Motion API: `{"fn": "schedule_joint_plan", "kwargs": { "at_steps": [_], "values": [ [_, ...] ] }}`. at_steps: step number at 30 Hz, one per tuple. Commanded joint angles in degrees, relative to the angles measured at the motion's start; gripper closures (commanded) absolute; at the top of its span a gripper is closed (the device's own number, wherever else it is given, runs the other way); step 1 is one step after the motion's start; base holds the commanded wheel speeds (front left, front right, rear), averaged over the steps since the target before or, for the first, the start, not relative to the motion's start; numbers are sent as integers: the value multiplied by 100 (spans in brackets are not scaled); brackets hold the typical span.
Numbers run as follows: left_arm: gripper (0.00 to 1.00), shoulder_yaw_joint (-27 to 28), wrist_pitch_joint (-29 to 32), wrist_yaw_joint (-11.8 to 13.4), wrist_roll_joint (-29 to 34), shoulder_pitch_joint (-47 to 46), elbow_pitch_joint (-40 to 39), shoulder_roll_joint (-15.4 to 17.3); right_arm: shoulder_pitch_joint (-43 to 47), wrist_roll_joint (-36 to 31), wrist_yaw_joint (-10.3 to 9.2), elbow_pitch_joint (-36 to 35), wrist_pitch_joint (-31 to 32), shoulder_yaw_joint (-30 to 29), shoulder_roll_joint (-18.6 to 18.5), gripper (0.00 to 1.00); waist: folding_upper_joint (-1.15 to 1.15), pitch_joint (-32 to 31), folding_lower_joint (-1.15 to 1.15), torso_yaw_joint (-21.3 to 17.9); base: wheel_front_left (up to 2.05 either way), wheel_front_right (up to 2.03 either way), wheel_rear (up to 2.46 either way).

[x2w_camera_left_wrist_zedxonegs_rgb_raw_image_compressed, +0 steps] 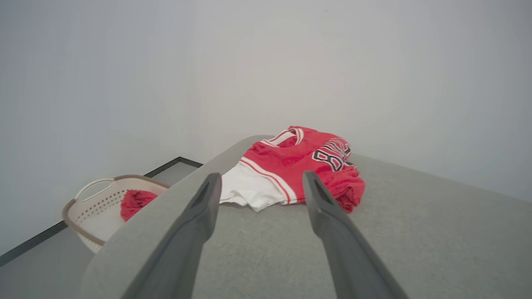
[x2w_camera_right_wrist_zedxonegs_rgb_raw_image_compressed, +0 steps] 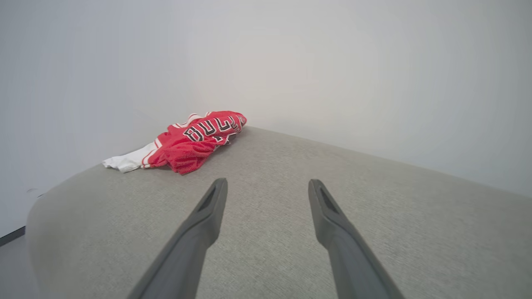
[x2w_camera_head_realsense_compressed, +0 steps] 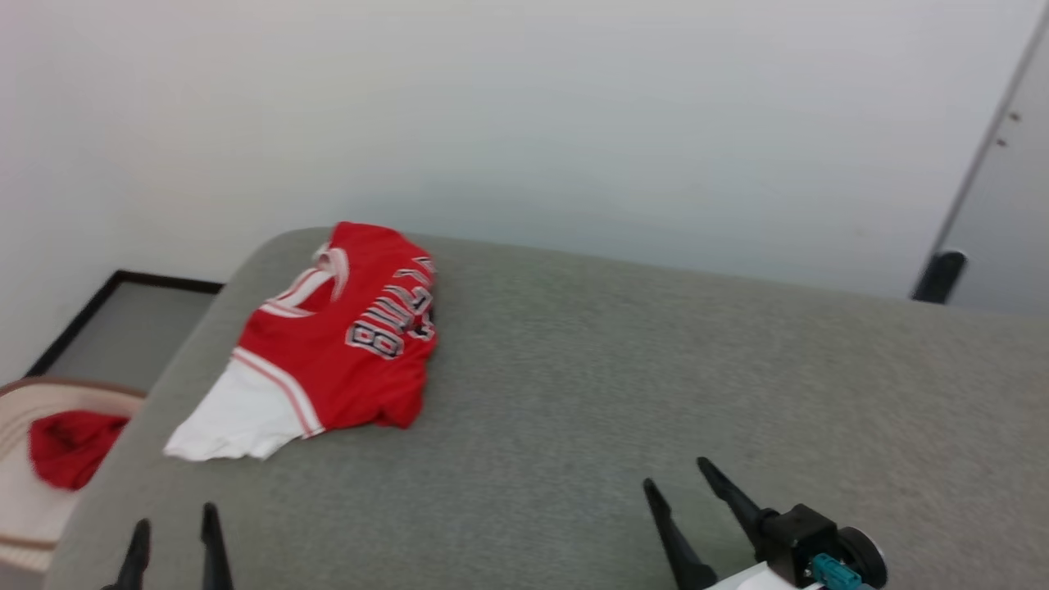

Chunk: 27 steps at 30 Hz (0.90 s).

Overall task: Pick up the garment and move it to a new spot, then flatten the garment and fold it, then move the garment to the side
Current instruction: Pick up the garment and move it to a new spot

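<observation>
Most of the job is still ahead of us: the shirt (x2w_camera_head_realsense_compressed: 344, 344) lies loosely bunched and unfolded at the far left corner of the grey cushion (x2w_camera_head_realsense_compressed: 615, 369), with one white sleeve spilling toward the left edge. We judge that much remains beyond tidying. Our left gripper (x2w_camera_head_realsense_compressed: 176, 518) and right gripper (x2w_camera_head_realsense_compressed: 676, 474) hover near the front edge, fingers spread wide, holding nothing. Black, white-edged chest letters read "BULLS", with an 8 beside them.

The red shirt (x2w_camera_head_realsense_compressed: 352, 360), loosely bunched with black lettering up and one white sleeve spread out, lies at the grey table's (x2w_camera_head_realsense_compressed: 574, 393) far left corner.
</observation>
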Motion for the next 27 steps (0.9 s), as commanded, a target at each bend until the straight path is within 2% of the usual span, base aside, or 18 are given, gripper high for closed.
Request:
{"fn": "schedule_joint_plan", "kwargs": {
  "at_steps": [1,10,16,21,27],
  "values": [
    [0,58,3,64,20,84,29,-3,-42,58,-5,-21,-27,80,11,0,0,-177,0,450,0,0,0],
    [0,154,3,200,-60,185,112,-46,-130,216,-5,-66,-30,309,8,0,0,-224,0,1037,0,0,0],
    [0,141,193,186,-301,-6,116,-72,-214,213,-5,-71,-31,304,8,0,0,-139,0,1127,0,0,0],
    [0,172,891,69,-744,-390,-71,48,-434,71,-5,-31,-31,305,5,0,0,97,0,1004,0,0,0],
    [0,180,2430,-72,-1470,-1250,-376,554,-785,-196,-5,-80,13,184,1,0,0,685,0,712,0,0,0]
  ]
}}
